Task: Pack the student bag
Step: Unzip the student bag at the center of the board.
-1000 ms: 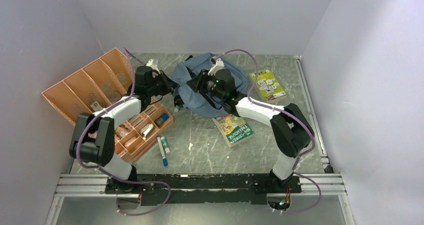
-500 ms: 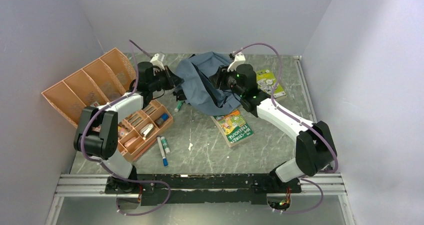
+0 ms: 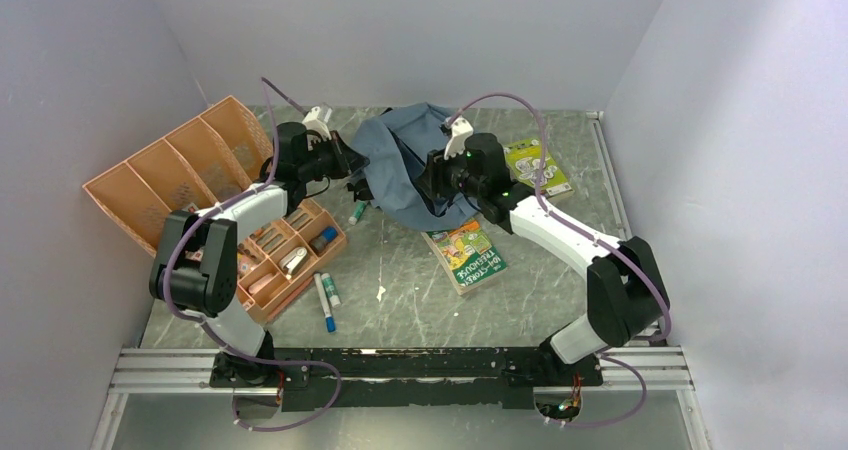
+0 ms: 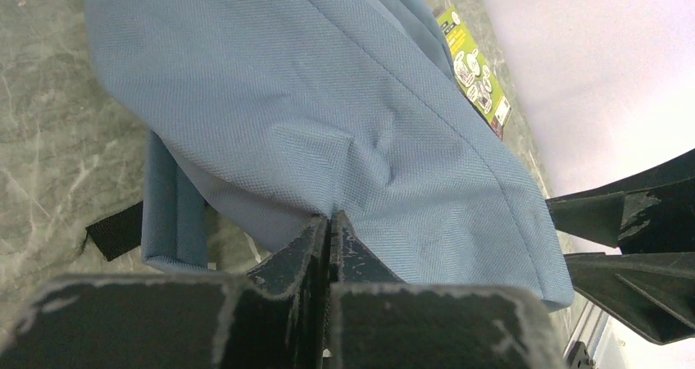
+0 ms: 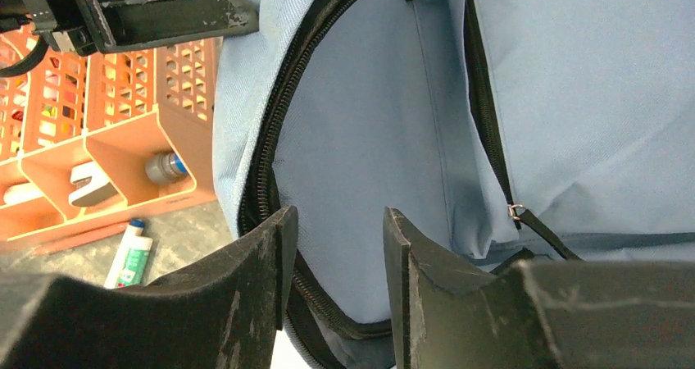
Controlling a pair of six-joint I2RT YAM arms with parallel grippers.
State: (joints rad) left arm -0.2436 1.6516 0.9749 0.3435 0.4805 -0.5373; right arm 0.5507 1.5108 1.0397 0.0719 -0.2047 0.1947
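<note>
- Over the last second the right arm has swung out to the right, and its elbow now sits nearer the right-hand rail [image 3: 615, 185]. The left arm has drawn back a little, and the student bag [image 3: 395, 170] has bunched up from a flatter spread
- The left fingers [image 4: 330, 230] are pressed together on a fold of the bag's outer fabric at its left edge
- The right fingers [image 3: 432, 178] stand apart at the bag's unzipped mouth. The black zipper trim passes behind both of them and crosses the gap, where blue fabric also shows, with nothing clamped
- The bag lies at the far middle of the desk [image 3: 400, 270], close to the back wall, between the two sets of fingers
- A green pen [image 3: 355, 213] lies just off the bag's near-left edge, and a green book [image 3: 467, 257] lies just beside its near-right edge
- A lime booklet [image 3: 537, 167] lies between the bag and the right-hand rail, partly under the right arm
- Bare desk shows in front of the bag, between two markers [image 3: 326, 300] on the left and the green book on the right, with a small white scrap [image 3: 381, 292] in it
- An orange rack [image 3: 150, 185] with tall dividers leans at the left wall; whatever small thing sits in it is too small to tell
- An orange compartment tray [image 5: 123, 152] sits near the rack, just left of the bag. One cell holds a blue-capped bottle [image 5: 164, 168] and the next a white item [image 5: 88, 184] (possibly a stapler, hard to tell). The other cells hold small things I cannot make out
- The bag's open mouth shows only its own lining from the right wrist view
</note>
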